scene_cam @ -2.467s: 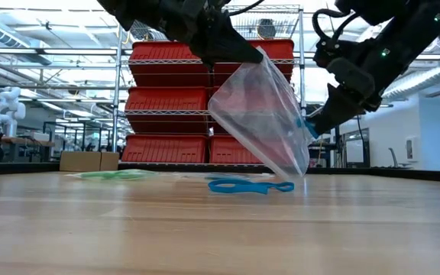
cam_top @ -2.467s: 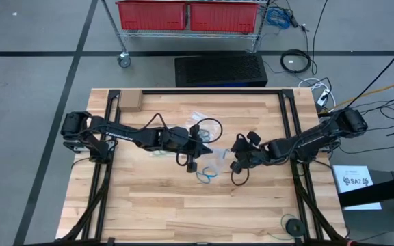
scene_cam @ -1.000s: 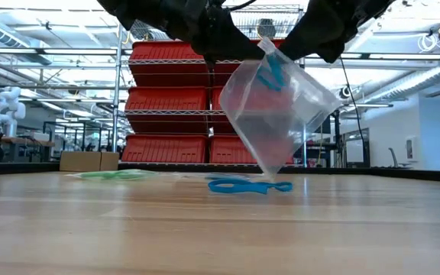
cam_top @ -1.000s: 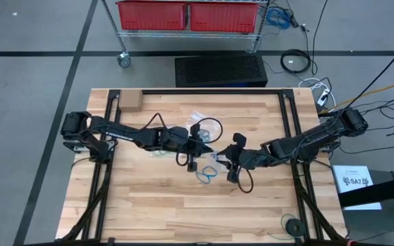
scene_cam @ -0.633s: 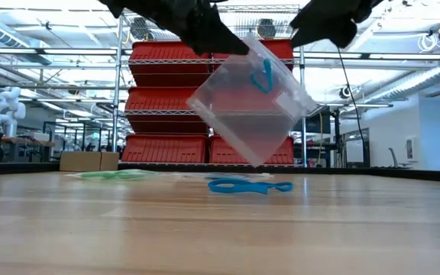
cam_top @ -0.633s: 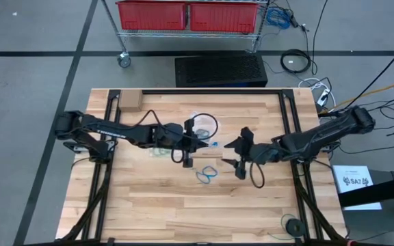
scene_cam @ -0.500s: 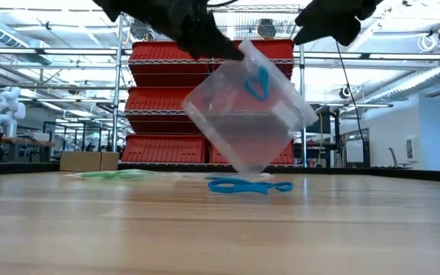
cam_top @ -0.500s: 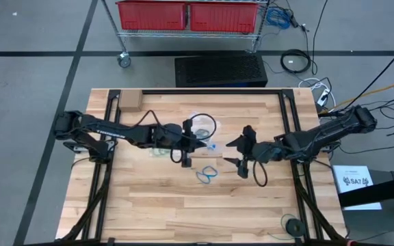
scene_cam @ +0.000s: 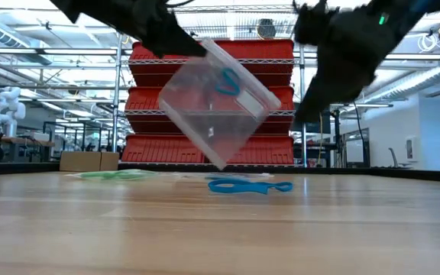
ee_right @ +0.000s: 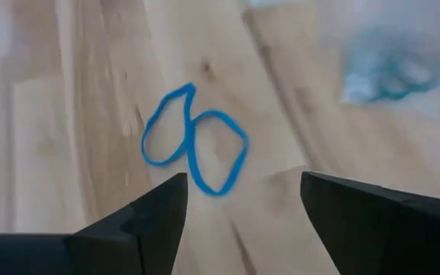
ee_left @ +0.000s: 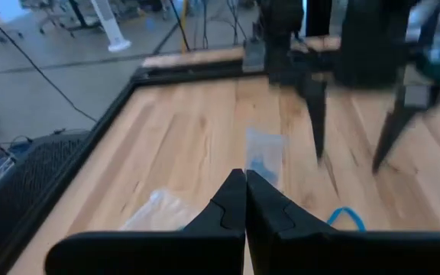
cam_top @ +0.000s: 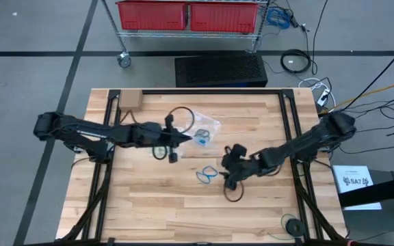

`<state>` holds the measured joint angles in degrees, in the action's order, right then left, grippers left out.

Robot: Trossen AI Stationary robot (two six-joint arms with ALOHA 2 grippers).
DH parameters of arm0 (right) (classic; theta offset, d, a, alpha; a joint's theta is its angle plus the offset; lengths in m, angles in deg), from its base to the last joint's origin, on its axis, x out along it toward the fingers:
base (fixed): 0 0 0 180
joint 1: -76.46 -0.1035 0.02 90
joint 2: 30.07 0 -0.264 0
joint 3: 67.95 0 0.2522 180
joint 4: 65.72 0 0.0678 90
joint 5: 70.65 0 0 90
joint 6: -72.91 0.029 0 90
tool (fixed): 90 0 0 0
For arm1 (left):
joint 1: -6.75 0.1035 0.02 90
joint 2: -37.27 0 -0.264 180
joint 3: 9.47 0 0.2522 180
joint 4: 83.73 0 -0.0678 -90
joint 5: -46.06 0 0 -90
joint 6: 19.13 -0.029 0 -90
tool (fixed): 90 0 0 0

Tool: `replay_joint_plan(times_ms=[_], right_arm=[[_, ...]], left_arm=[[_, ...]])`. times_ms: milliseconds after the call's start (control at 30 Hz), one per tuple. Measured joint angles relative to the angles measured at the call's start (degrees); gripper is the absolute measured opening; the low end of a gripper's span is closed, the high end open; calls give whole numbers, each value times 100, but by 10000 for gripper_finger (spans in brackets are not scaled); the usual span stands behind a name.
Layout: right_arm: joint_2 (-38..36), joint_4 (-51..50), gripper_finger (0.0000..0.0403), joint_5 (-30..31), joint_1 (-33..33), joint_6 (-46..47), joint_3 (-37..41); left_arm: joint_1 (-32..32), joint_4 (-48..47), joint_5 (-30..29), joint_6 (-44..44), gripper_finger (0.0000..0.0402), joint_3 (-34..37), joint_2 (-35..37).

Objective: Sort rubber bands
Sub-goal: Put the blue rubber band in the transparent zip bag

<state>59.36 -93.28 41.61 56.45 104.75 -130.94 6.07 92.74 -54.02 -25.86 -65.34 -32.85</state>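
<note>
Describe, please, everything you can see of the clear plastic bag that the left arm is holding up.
The clear plastic bag is a small, flat, see-through pouch of thin film, hanging tilted in the air above the wooden table, touching nothing below. The left gripper, shut, pinches it at its upper corner. One teal rubber band lies inside it, near the top. From above, the bag shows near the table's middle, past the gripper's tip.

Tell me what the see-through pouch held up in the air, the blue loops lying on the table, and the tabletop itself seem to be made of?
Pouch: probably thin clear plastic film; the red bins show through it and it glints.
Blue loops: likely rubber; thin, matte, lying limp in soft curves.
Tabletop: wood, apparently joined strips with visible grain and a smooth, slightly shiny finish.
</note>
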Motion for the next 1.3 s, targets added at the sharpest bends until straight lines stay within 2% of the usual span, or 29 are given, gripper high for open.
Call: replay_joint_plan(times_ms=[200, 367, 500, 667, 700, 833, 967, 1200, 1300], right_arm=[[941, 752, 241, -21, 158, 49, 0], [1406, 858, 205, -48, 383, 74, -9], [1533, 1003, 147, -209, 464, -42, -17], [1383, 943, 28, -251, 470, -346, -24], [1340, 872, 14, -291, 462, -439, -52], [1098, 753, 8, -265, 357, -774, -381], [894, -65, 2, 264, 198, -1151, -880], [747, -1966, 1, 1817, 7, -1598, -2256], [733, -2175, 0, 2385, 0, -1884, -2686]], left_arm=[[-3, -27, -97, 48, 0, 331, 575], [-3, -9, -127, 110, 0, 436, 656], [-3, -11, -206, 198, 0, 514, 652], [-3, 23, -208, 201, 0, 520, 651], [-3, 34, -208, 201, 0, 520, 651], [-3, 41, -201, 236, 0, 520, 651], [-14, 21, -103, 339, 0, 520, 651], [-40, -10, -82, 348, 0, 520, 622], [-89, -19, -63, 349, 0, 518, 582]])
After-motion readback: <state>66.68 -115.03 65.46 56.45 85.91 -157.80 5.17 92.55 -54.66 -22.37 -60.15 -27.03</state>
